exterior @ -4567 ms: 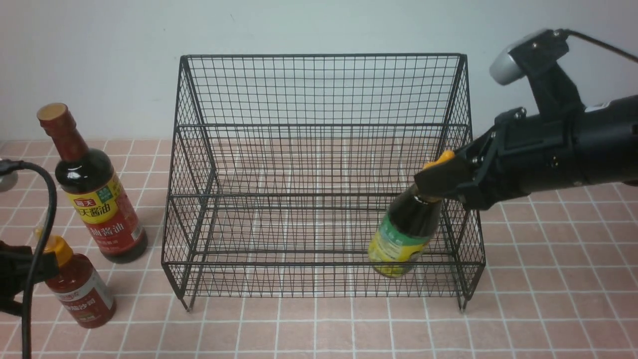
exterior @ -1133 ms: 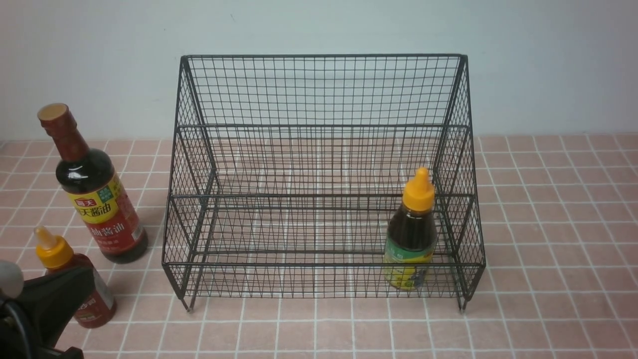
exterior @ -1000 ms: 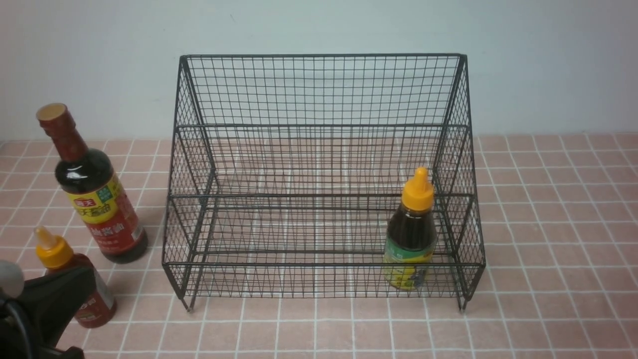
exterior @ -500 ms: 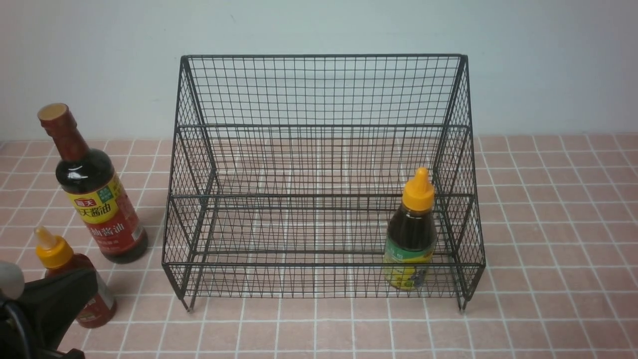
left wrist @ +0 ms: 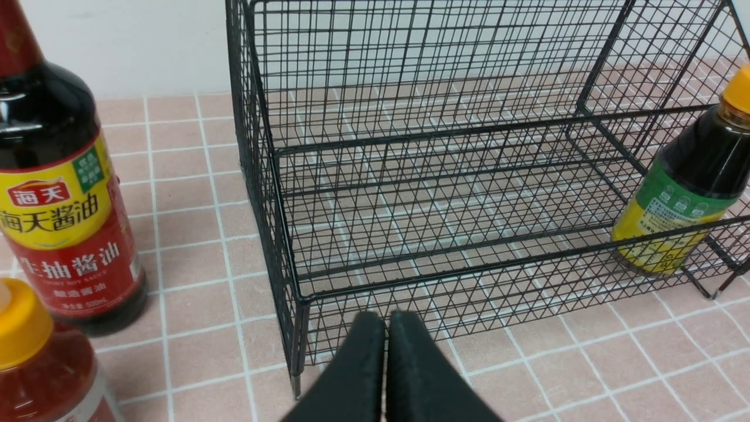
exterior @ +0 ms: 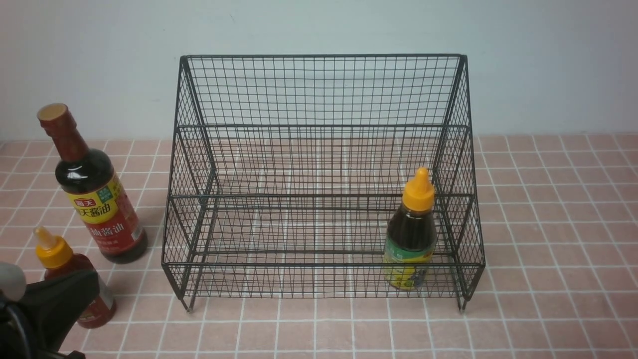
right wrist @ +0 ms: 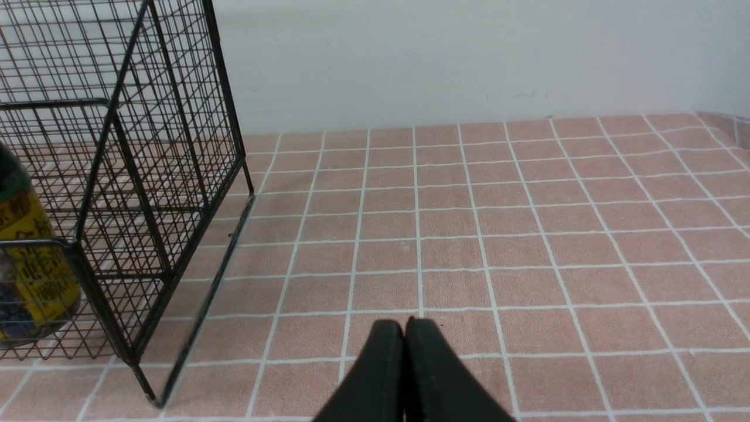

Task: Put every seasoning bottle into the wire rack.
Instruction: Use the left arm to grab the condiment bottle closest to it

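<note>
Pink-tiled counter, left to right: left gripper closed, empty, beside red-sauce bottle and soy-sauce bottle, both outside wire rack; orange-capped bottle newly released, upright in rack's right front corner; right gripper withdrawn, closed, empty; two bottles remaining.

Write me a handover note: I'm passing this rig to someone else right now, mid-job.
Left gripper: shut, empty, near the wire rack, front left corner.
Right gripper: shut, empty, above bare tiles off the wire rack's right side.
Done: orange-cap bottle upright in the front tier, right end.
Remaining: soy-sauce bottle and red-sauce bottle, both upright on the tiles left of it.
</note>
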Controlling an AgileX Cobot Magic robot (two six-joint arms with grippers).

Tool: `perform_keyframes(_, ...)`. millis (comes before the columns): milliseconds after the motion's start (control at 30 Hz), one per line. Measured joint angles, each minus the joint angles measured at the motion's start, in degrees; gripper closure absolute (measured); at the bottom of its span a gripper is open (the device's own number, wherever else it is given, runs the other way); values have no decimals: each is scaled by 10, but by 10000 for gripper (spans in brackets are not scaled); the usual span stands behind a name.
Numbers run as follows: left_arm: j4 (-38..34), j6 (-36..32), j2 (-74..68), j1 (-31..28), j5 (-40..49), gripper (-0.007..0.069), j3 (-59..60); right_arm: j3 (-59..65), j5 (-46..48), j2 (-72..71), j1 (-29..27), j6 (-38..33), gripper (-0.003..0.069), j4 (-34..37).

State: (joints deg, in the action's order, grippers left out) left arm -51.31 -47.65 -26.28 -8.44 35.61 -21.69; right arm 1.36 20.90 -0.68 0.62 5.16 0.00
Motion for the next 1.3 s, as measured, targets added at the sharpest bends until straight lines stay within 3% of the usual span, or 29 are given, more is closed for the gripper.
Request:
perform_keyframes(633,0,0,0,0,0,631,0,0,1,0,0,0,671,0)
perform_keyframes(900,0,0,0,0,0,631,0,0,1,0,0,-61,671,3)
perform_keyframes(1300,0,0,0,0,1,631,0,0,1,0,0,-71,671,3)
